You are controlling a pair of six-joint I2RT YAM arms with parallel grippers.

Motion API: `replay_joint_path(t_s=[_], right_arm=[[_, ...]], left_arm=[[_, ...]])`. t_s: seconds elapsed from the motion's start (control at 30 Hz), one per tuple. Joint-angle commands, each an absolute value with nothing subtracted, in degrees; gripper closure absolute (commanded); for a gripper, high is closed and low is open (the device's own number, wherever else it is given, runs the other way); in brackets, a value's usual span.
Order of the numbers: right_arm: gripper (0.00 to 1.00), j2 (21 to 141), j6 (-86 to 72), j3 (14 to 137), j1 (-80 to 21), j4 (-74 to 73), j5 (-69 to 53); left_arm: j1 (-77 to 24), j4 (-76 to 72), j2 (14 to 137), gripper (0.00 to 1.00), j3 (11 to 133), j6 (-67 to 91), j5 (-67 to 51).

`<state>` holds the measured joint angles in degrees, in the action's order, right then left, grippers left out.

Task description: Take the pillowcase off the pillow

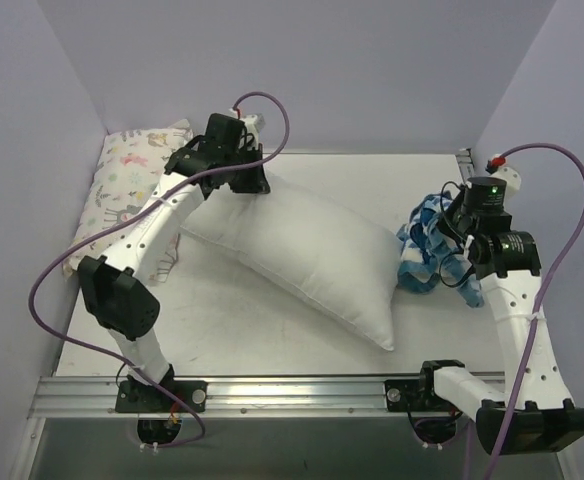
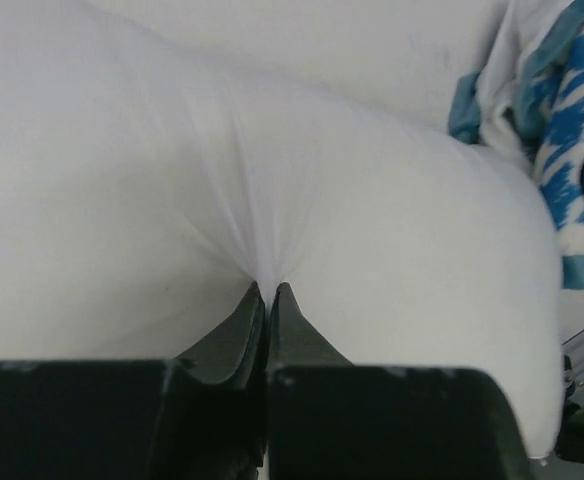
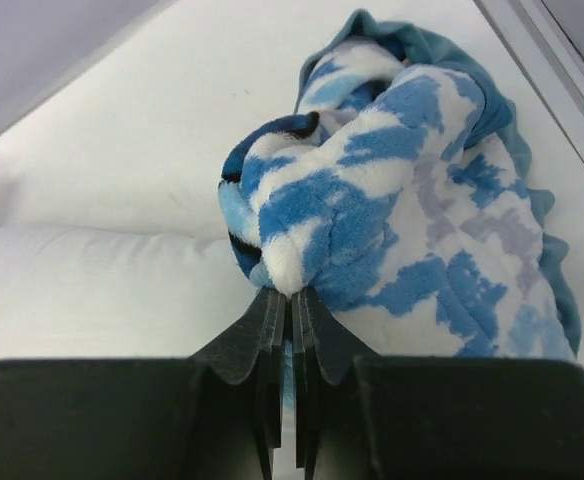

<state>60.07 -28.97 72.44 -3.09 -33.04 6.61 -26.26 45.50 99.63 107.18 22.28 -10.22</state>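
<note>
The plain white pillow [image 1: 312, 250] lies diagonally across the table, bare. My left gripper [image 1: 240, 172] is shut on a pinch of its fabric at the far left corner; the left wrist view shows the cloth [image 2: 262, 230] gathered into the closed jaws. The blue-and-white pillowcase [image 1: 427, 245] is bunched in a heap at the pillow's right end, off the pillow. My right gripper [image 1: 456, 232] is shut on a fold of the pillowcase [image 3: 372, 200]. Its teal ruffled edge [image 3: 532, 200] hangs at the right.
A pastel animal-print pillow [image 1: 132, 180] lies against the left wall behind my left arm. Purple walls close the back and both sides. A metal rail [image 1: 292, 390] runs along the near edge, and another rail [image 1: 464, 165] runs at the far right.
</note>
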Motion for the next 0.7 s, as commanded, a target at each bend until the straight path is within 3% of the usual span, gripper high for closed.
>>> replay_joint_path(t_s=[0.0,0.07,0.13,0.17,0.2,0.27,0.3,0.37,0.4,0.47,0.67], right_arm=[[0.98,61.9,-27.9,67.6,-3.8,-31.3,10.5],[0.95,62.0,-27.8,64.4,-4.3,-30.4,11.1],[0.86,61.6,-27.4,62.6,-4.5,-30.2,11.6],[0.8,61.2,-27.2,61.4,-4.7,-30.2,11.6],[0.67,60.2,-26.7,60.8,-4.7,-30.2,11.5],[0.52,58.6,-26.4,60.4,-4.8,-30.3,10.7],[0.37,57.1,-26.4,60.7,-5.2,-30.6,10.2],[0.26,56.1,-25.7,62.0,-5.8,-32.4,10.0],[0.14,55.6,-25.2,62.9,-6.1,-33.1,10.0],[0.01,54.0,-24.2,64.5,-6.9,-34.3,10.7],[0.0,49.3,-23.3,65.8,-8.2,-34.5,6.0]], left_arm=[[-27.1,41.5,102.0,1.0,107.1,19.0,-8.6],[-27.4,41.5,103.4,0.96,107.1,18.5,-7.7],[-28.0,41.4,104.9,0.89,107.4,18.3,-6.5],[-28.2,41.4,105.0,0.78,107.3,18.3,-6.0],[-28.5,41.4,104.9,0.7,107.4,18.3,-5.0],[-29.3,41.4,104.2,0.56,107.3,18.0,-3.2],[-29.5,41.3,103.0,0.44,107.3,17.8,-1.4],[-30.0,41.2,101.5,0.36,107.4,17.8,-0.8],[-30.1,41.2,99.7,0.33,107.4,17.7,-0.7],[-30.5,41.1,97.0,0.29,107.1,17.2,0.9],[-32.5,38.7,85.1,0.22,101.4,17.1,2.0]])
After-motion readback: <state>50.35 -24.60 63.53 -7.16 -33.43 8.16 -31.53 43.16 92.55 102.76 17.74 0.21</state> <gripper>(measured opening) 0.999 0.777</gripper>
